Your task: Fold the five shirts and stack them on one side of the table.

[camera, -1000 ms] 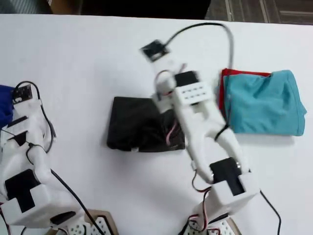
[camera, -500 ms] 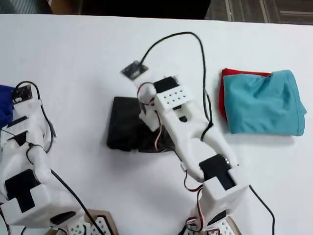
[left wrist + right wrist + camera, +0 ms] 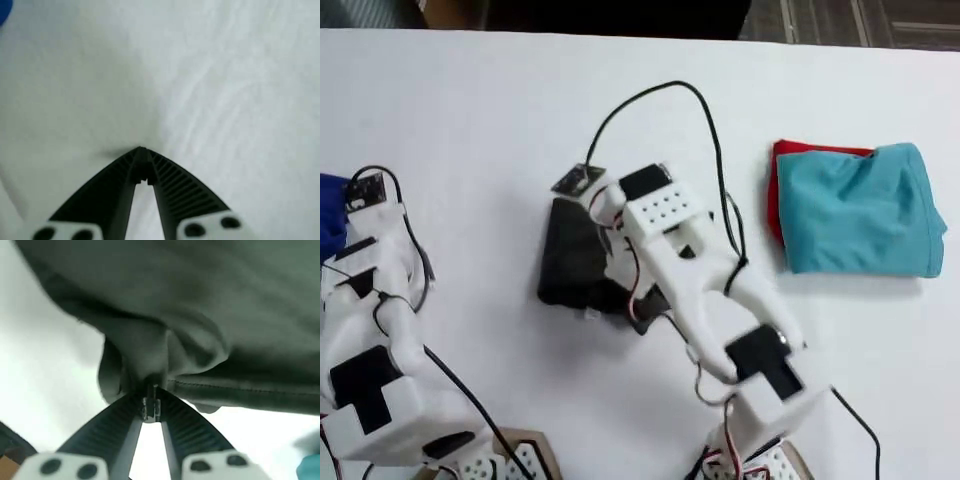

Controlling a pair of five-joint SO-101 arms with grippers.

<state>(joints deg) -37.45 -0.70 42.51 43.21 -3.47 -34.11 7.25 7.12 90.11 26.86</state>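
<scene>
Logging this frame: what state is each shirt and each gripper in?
right gripper: shut on black shirt.
left gripper: shut, empty.
black shirt: partly folded, edge pinched.
teal shirt: folded, on red shirt.
red shirt: under teal shirt.
blue shirt: mostly out of frame, fold unclear.

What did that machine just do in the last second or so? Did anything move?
The right arm swung left across the black shirt. Its jaws are pinched on a fold, and they dragged the shirt's right edge leftward, so the shirt now lies narrower. The left arm and the teal shirt on the red shirt stayed put.
</scene>
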